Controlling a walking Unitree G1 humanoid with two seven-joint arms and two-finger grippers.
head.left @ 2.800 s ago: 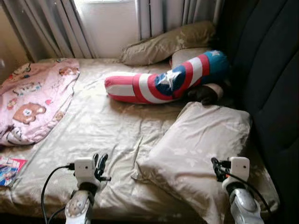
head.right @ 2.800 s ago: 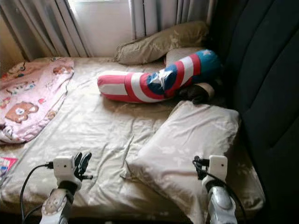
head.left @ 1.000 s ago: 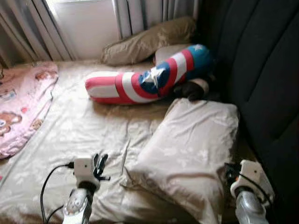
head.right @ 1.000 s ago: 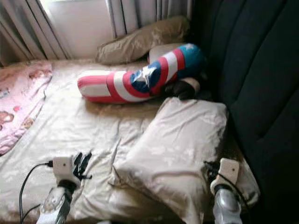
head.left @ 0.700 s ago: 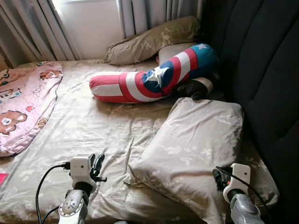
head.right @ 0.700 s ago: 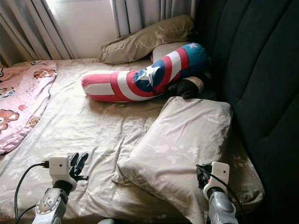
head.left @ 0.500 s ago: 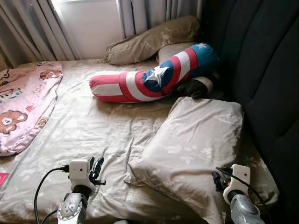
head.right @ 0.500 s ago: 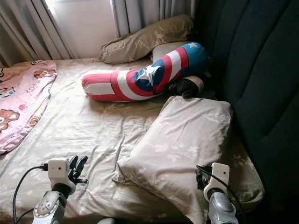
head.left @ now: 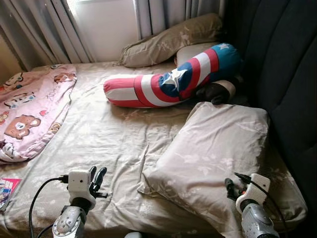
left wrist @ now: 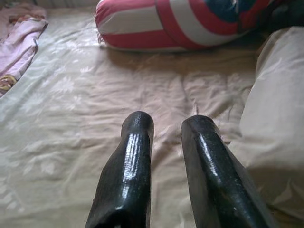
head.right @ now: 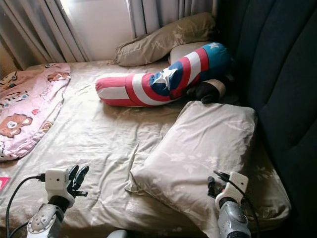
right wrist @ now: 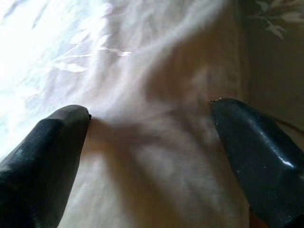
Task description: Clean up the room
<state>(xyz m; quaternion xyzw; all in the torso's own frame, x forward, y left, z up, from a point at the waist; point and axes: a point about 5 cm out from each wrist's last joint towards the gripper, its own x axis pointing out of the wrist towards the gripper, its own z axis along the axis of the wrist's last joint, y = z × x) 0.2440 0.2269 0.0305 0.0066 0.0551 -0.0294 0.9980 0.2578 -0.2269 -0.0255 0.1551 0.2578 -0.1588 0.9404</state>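
Note:
A large beige pillow point(head.left: 218, 144) lies askew on the right of the bed, against the dark headboard point(head.left: 287, 74). My right gripper point(head.left: 232, 186) is at its near corner, open wide, and the right wrist view has pillow fabric point(right wrist: 156, 142) spanning the space between the fingers. My left gripper point(head.left: 96, 177) hovers over the wrinkled sheet point(head.left: 109, 134) near the bed's front edge. Its fingers point(left wrist: 137, 128) stand a narrow gap apart with nothing between them. A red, white and blue star bolster point(head.left: 163, 84) lies across the far middle of the bed.
A pink bear-print blanket point(head.left: 29, 109) is bunched at the left edge. An olive pillow point(head.left: 168, 42) leans below the curtains point(head.left: 49, 29). A dark plush thing point(head.left: 213, 92) sits beside the bolster. A colourful booklet point(head.left: 6, 187) lies at the near left corner.
The camera has swung, so the whole scene sits a little further right. The left gripper keeps about the same place over the sheet, and the right one has come down at the pillow's corner.

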